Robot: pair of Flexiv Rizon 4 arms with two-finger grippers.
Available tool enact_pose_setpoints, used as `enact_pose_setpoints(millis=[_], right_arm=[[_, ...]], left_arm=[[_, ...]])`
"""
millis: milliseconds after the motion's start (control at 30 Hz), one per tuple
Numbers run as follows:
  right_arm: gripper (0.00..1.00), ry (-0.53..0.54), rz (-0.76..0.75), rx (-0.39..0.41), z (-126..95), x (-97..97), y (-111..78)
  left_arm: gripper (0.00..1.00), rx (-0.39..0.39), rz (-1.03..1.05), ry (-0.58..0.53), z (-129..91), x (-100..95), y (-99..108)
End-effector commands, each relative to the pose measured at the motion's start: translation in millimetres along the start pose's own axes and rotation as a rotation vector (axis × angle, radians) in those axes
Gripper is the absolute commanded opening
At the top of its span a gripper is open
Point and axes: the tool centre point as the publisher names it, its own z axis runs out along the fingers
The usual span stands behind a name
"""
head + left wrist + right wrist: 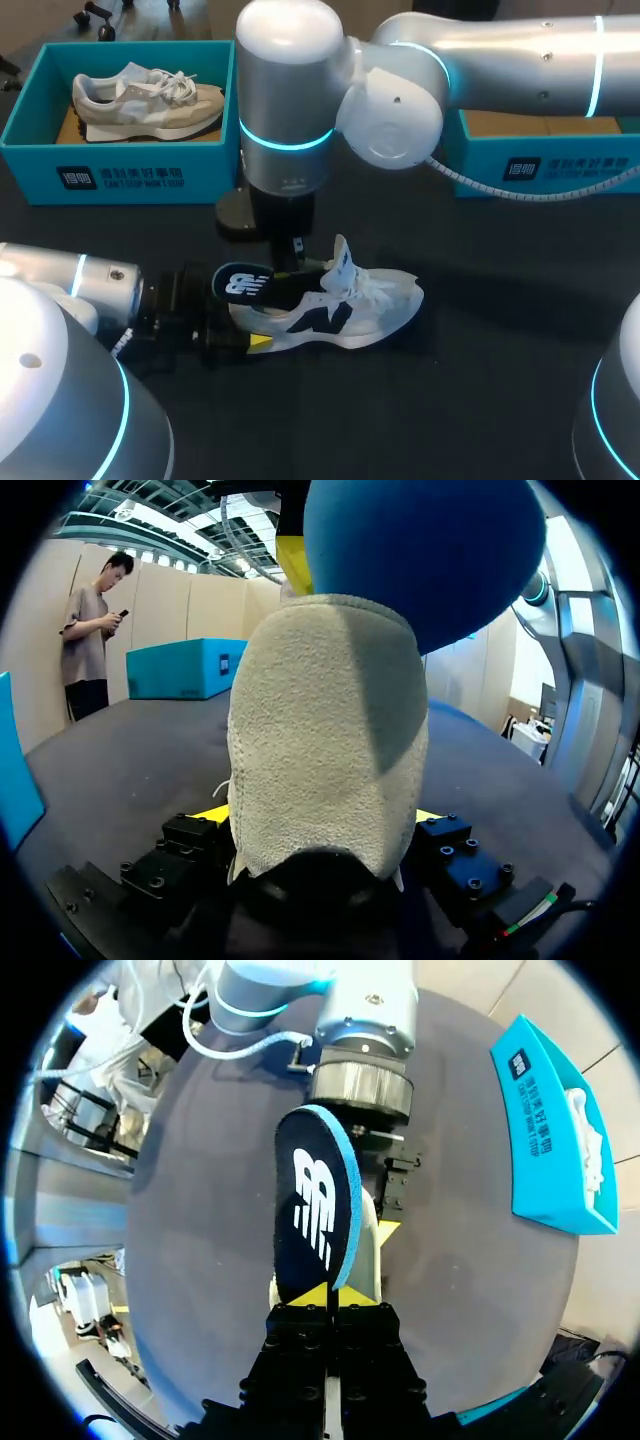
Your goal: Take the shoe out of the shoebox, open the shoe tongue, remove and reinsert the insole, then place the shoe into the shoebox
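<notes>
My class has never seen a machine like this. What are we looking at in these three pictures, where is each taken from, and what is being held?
This is a two-armed robot at a dark table. The head view looks down from above; each round picture comes from a camera on one arm's wrist. The left tool grips the heel of a white and navy shoe lying on the table. The right tool pinches the dark blue insole above that heel. At the back, one teal shoebox holds a beige shoe; a second teal box stands at the other back corner.
</notes>
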Motion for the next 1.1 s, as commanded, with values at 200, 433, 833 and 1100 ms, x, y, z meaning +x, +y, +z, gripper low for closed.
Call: enact_pose_setpoints(millis=[200, 433, 833, 1100], right_arm=[[0.0, 0.02, 0.01, -0.019, 7, -7.8, -2.1], [1.0, 0.044, 0.055, -0.058, 6, -7.5, -1.9], [1.0, 0.016, 0.136, -0.09, -7, -8.5, -5.3], [1.0, 0.016, 0.136, -0.09, -7, -8.5, -5.3]], left_arm=[[0.0, -0.004, 0.0, 0.001, 1, 0.1, 0], [0.0, -0.004, 0.0, 0.001, 1, 0.1, 0], [0.0, -0.004, 0.0, 0.001, 1, 0.1, 0], [0.0, -0.004, 0.0, 0.001, 1, 0.1, 0]])
